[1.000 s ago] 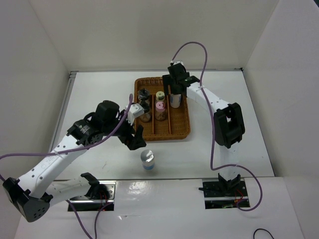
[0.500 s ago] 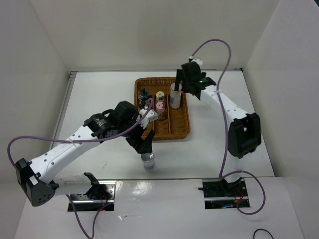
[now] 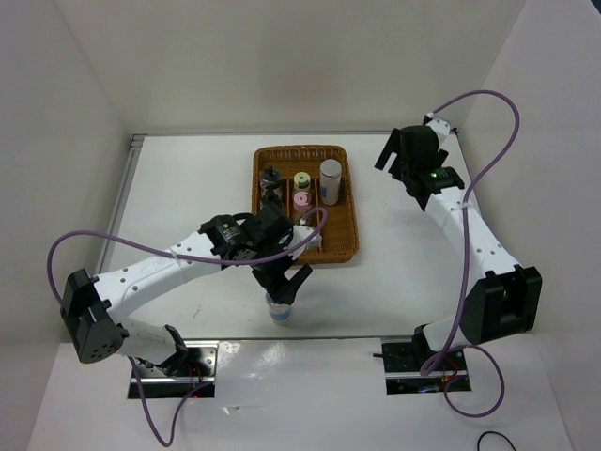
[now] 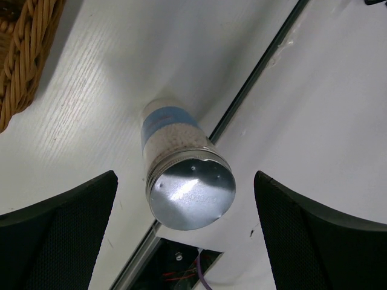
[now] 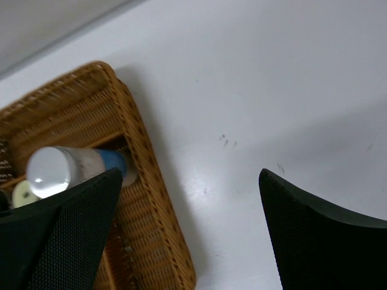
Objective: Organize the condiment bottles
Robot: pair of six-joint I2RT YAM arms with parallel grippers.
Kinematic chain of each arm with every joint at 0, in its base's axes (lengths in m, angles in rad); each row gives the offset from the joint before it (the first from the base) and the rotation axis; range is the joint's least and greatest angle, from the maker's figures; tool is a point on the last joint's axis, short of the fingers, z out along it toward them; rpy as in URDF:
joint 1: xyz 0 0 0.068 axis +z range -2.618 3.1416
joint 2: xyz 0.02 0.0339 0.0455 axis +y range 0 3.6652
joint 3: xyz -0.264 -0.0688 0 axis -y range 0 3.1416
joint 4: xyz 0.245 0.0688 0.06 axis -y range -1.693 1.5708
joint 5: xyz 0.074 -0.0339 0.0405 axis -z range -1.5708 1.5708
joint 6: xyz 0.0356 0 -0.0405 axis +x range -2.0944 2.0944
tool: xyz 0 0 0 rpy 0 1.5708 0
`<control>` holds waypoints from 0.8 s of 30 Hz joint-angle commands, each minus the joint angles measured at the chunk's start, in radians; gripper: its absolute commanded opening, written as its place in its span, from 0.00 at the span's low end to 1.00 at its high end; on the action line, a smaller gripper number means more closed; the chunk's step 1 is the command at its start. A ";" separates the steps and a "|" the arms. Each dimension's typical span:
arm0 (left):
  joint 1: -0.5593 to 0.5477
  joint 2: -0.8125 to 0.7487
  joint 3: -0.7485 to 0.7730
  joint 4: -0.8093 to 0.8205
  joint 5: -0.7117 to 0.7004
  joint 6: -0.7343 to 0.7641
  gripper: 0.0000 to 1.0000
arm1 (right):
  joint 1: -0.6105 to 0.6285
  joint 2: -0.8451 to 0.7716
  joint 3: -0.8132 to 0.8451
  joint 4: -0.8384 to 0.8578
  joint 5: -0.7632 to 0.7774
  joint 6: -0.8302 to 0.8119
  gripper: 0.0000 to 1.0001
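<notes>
A silver-capped bottle (image 3: 279, 311) with a blue label stands on the table in front of the wicker tray (image 3: 345, 225). My left gripper (image 3: 285, 285) is open just above it. In the left wrist view the cap (image 4: 190, 193) lies between the spread fingers (image 4: 66, 229) of the left gripper (image 4: 186, 181), not touched. In the tray stand a black-capped bottle (image 3: 270, 176), a pale yellow one (image 3: 301, 179), a pink one (image 3: 301, 199) and a silver-white one (image 3: 331, 178). My right gripper (image 3: 398, 156) is open and empty, right of the tray. It (image 5: 190, 175) sees the silver-white bottle (image 5: 51, 171).
A second black-capped bottle (image 3: 273, 194) is partly behind my left arm. The tray's right rim (image 5: 145, 199) lies left of my right gripper. The table's near edge with a dark slot (image 4: 175, 260) is just in front of the standing bottle. White walls enclose the table.
My left gripper has swung toward the table's near edge to sit over the table bottle. My right gripper has drawn away from the silver-white bottle in the tray, up and right.
</notes>
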 commanded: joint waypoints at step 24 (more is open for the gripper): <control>-0.082 0.115 0.053 -0.092 -0.208 -0.099 0.68 | -0.124 -0.071 -0.107 0.023 -0.086 0.026 0.98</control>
